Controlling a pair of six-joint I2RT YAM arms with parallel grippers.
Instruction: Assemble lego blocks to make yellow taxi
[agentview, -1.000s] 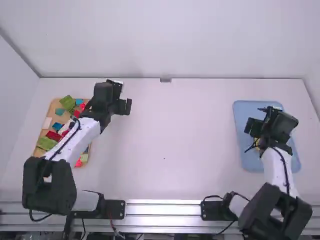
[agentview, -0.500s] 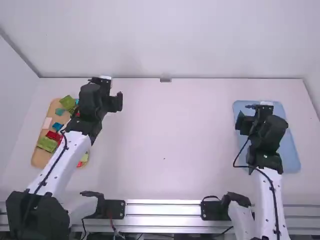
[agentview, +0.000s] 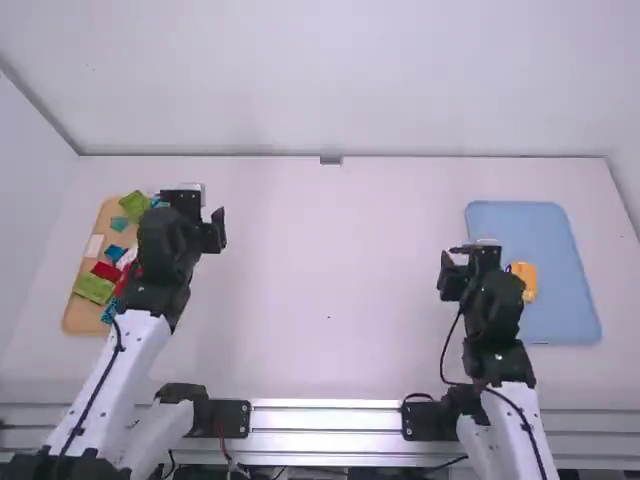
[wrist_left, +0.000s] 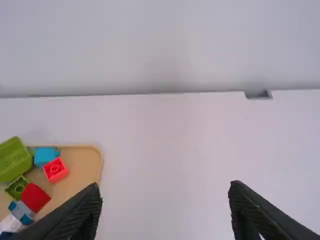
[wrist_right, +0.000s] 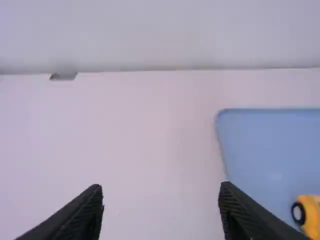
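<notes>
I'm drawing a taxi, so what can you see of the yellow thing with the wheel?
The yellow piece looks like smooth plastic. It has a dark wheel with a pale middle. It rests on the blue tray, near its middle. The right gripper is open, not holding it. Part is hidden, so I can't tell its whole shape.

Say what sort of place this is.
Probably a robot test bench or lab cell: two arms are mounted on a metal rail at a white table, with a tray of toy blocks and a blue tray holding a yellow piece.Probably a robot test bench or lab cell.
</notes>
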